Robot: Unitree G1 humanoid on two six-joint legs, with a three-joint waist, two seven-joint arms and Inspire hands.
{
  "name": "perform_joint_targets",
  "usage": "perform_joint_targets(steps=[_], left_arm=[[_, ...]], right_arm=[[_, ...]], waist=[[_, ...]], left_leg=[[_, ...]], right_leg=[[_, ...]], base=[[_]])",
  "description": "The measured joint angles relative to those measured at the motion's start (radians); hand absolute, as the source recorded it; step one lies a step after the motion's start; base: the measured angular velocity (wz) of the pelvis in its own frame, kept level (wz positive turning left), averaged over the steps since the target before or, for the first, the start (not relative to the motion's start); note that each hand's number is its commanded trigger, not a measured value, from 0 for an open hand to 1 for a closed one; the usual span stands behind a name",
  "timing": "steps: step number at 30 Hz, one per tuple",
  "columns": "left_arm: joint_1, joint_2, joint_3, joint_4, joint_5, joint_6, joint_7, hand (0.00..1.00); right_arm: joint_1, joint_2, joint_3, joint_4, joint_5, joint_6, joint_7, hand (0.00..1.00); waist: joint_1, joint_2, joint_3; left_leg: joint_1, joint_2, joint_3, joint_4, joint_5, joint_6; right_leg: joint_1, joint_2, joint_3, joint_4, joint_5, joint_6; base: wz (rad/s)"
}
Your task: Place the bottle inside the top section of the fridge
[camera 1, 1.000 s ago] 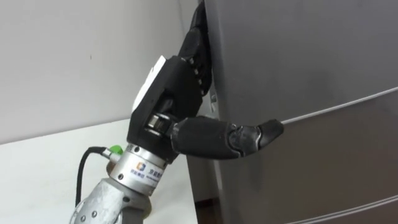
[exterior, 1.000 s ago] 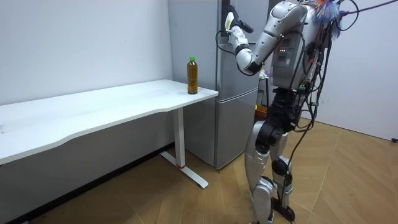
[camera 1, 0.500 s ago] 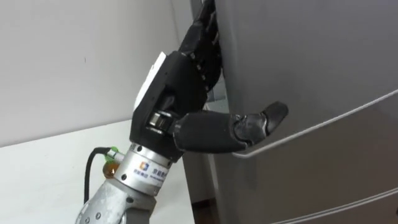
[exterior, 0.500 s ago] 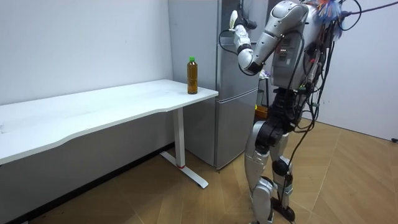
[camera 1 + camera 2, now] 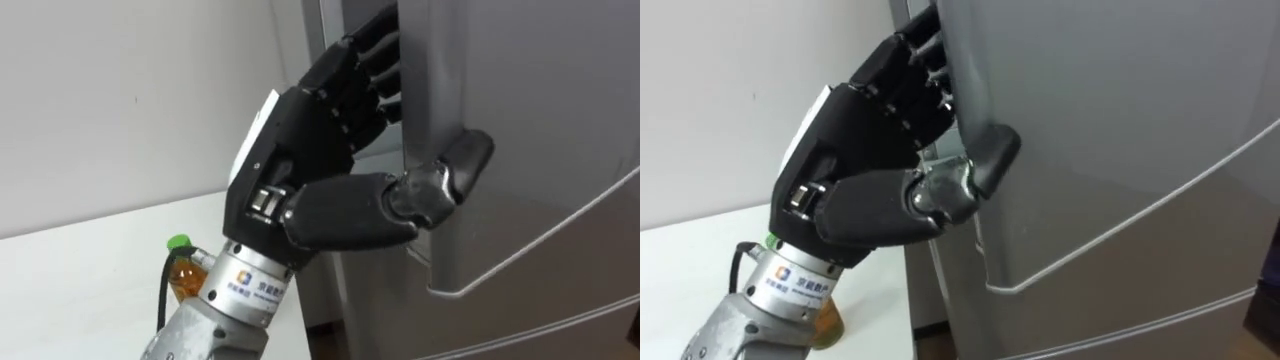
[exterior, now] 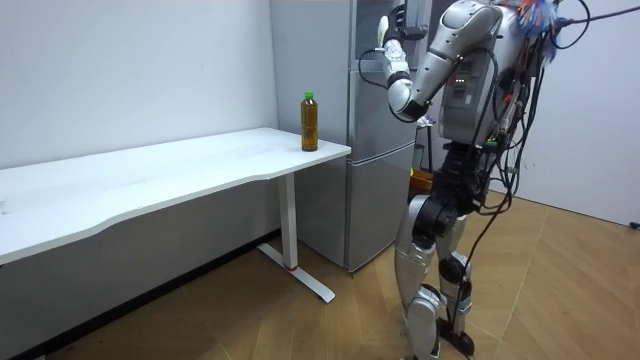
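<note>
My left hand [image 5: 310,165] grips the left edge of the grey upper fridge door [image 5: 520,120]. Its fingers hook behind the edge and the thumb [image 5: 450,175] presses on the door's front. The door stands slightly ajar, with a dark gap beside the fingers. The bottle [image 5: 183,278], amber with a green cap, stands on the white table [image 5: 70,280] behind my left wrist. In the room view the bottle [image 6: 310,121] is upright near the table's end next to the fridge [image 6: 375,160]. I stand in front of the fridge with my left hand [image 6: 389,42] raised to its top door.
A thin seam [image 5: 560,225] separates the upper door from the lower door. The white wall [image 5: 130,90] runs behind the table. In the room view the long table [image 6: 150,180] stretches to the room view's left, and wooden floor [image 6: 560,290] lies open behind me.
The upper door's left edge has swung outward with my left hand on it, and the gap at the edge has widened. More of the bottle has come into sight behind my wrist.
</note>
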Motion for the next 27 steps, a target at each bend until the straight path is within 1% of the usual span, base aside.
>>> perform_joint_targets(steps=[2,4,5,8,11,15,17,18,19,20,22,25,27], left_arm=[[0.000,0.012,-0.017,-0.016,0.000,-0.008,-0.033,0.00],[0.000,0.014,-0.028,-0.025,-0.001,-0.013,-0.064,0.00],[0.000,0.014,-0.044,-0.027,-0.004,-0.021,-0.081,0.00],[-0.006,0.013,-0.081,-0.035,-0.041,-0.029,-0.135,0.00],[-0.028,0.013,-0.118,-0.036,-0.041,-0.029,-0.195,0.00],[-0.052,0.014,-0.176,-0.036,-0.041,-0.024,-0.261,0.00],[-0.054,0.019,-0.205,-0.030,-0.041,-0.006,-0.300,0.00],[-0.054,0.021,-0.212,-0.026,-0.040,0.000,-0.308,0.00],[-0.054,0.023,-0.216,-0.018,-0.039,0.020,-0.326,0.00],[-0.054,0.027,-0.216,-0.012,-0.036,0.036,-0.339,0.00],[-0.054,0.034,-0.216,0.001,-0.033,0.056,-0.346,0.00],[-0.054,0.040,-0.216,0.011,-0.032,0.076,-0.357,0.00],[-0.054,0.040,-0.222,0.011,-0.030,0.081,-0.360,0.00]], right_arm=[[0.000,0.002,0.008,-0.005,0.000,0.000,0.002,0.00],[0.000,0.002,0.010,-0.005,-0.001,0.000,0.003,0.00],[-0.001,0.002,0.010,-0.005,-0.001,0.000,0.004,0.00],[0.000,0.002,0.010,-0.007,-0.001,0.000,0.004,0.00],[-0.002,0.002,0.010,-0.010,-0.001,0.000,0.006,0.00],[-0.002,0.001,0.010,-0.011,-0.006,0.000,0.005,0.00],[-0.003,0.001,0.010,-0.012,-0.009,0.000,0.005,0.00],[-0.003,0.001,0.010,-0.012,-0.010,0.000,0.004,0.00],[-0.003,0.000,0.009,-0.012,-0.013,0.000,0.002,0.00],[-0.004,0.000,0.009,-0.012,-0.017,0.000,0.001,0.00],[-0.006,0.000,0.009,-0.012,-0.017,0.000,0.000,0.00],[-0.009,0.000,0.009,-0.012,-0.016,0.000,-0.002,0.00],[-0.009,0.000,0.009,-0.012,-0.013,0.000,-0.002,0.00]], waist=[[0.001,-0.003,-0.0006],[-0.001,-0.006,-0.0008],[-0.004,-0.007,-0.0007],[-0.012,-0.009,0.0003],[-0.030,-0.007,-0.0012],[-0.041,-0.003,-0.0040],[-0.060,-0.002,-0.0043],[-0.061,-0.002,-0.0043],[-0.065,-0.002,-0.0042],[-0.072,-0.001,-0.0043],[-0.080,-0.001,-0.0038],[-0.081,0.001,-0.0040],[-0.083,0.001,-0.0038]], left_leg=[[0.001,0.000,0.005,0.000,0.000,0.000],[0.002,0.000,0.009,0.000,0.000,0.000],[0.003,0.000,0.012,-0.001,0.000,0.000],[0.002,0.000,0.019,-0.001,0.000,0.000],[0.002,0.001,0.023,-0.002,0.000,0.000],[0.017,0.003,0.048,-0.011,0.000,0.000],[0.026,0.003,0.057,-0.014,0.000,0.000],[0.028,0.004,0.063,-0.014,0.000,0.000],[0.033,0.005,0.074,-0.014,0.000,0.000],[0.034,0.005,0.075,-0.014,0.000,0.000],[0.034,0.005,0.078,-0.014,0.000,0.000],[0.032,0.005,0.088,-0.014,0.000,0.000],[0.032,0.005,0.090,-0.014,0.000,0.000]], right_leg=[[-0.001,0.000,0.006,0.000,0.000,0.000],[-0.002,0.000,0.010,0.000,0.000,0.000],[-0.003,0.000,0.013,0.000,0.000,0.000],[-0.008,0.000,0.019,0.001,0.001,0.001],[-0.013,0.000,0.024,0.002,0.001,0.001],[-0.017,0.003,0.052,0.005,0.001,0.000],[-0.017,0.004,0.065,0.004,0.001,0.000],[-0.018,0.005,0.071,0.004,0.001,0.000],[-0.018,0.005,0.078,0.004,0.002,-0.001],[-0.019,0.006,0.083,0.004,0.002,-0.001],[-0.022,0.006,0.087,0.004,0.002,-0.001],[-0.030,0.007,0.101,0.004,0.002,-0.001],[-0.035,0.007,0.109,0.004,0.002,-0.001]], base=[[-0.07],[-0.08],[-0.08],[-0.07],[-0.08],[-0.21],[-0.17],[-0.22],[-0.21],[-0.16],[-0.08],[-0.13],[-0.16]])
